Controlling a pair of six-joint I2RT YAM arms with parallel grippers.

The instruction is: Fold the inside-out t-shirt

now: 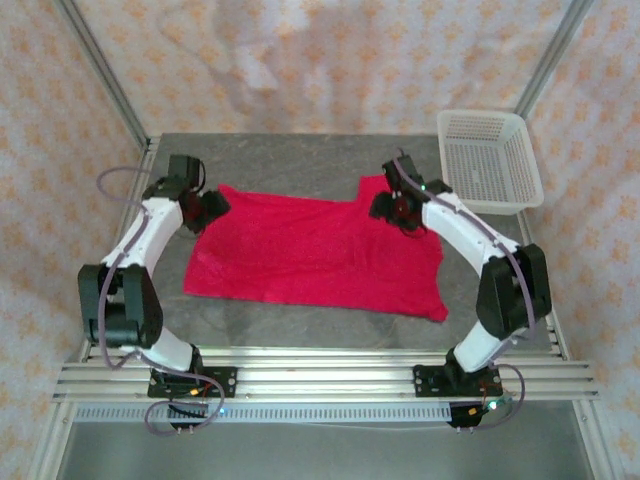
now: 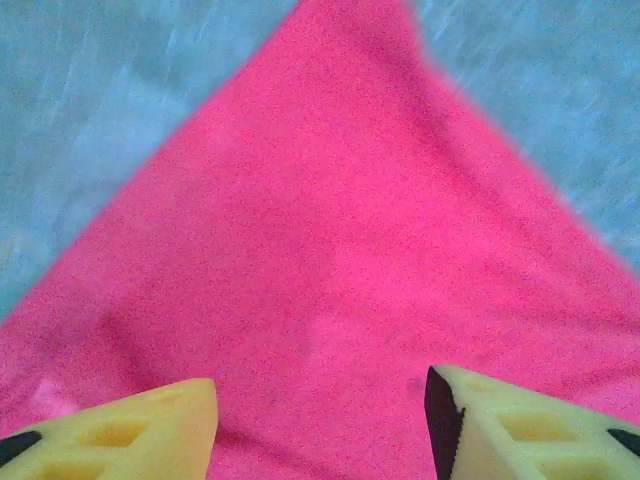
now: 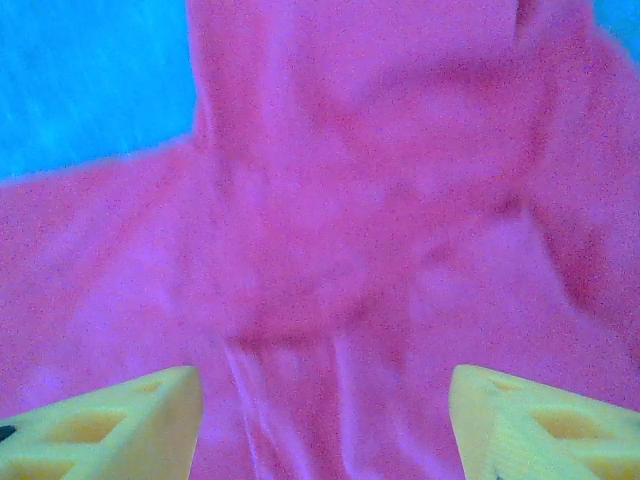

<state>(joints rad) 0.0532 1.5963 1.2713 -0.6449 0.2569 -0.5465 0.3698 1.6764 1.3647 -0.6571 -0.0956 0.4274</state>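
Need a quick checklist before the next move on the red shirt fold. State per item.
1. Left gripper open: ok, fingers apart over the far-left corner of the t-shirt.
2. Right gripper open: ok, fingers apart over cloth at the far-right end.
3. Nothing pinched yet: ok, cloth lies loose below each pair of fingers.
4. Fingertips touching the cloth: cannot tell.
5. Shirt flat: not ok at the right gripper, where the cloth is creased; the rest lies spread on the table.
6. Basket apart from the shirt: ok, it sits at the far right with bare table between.
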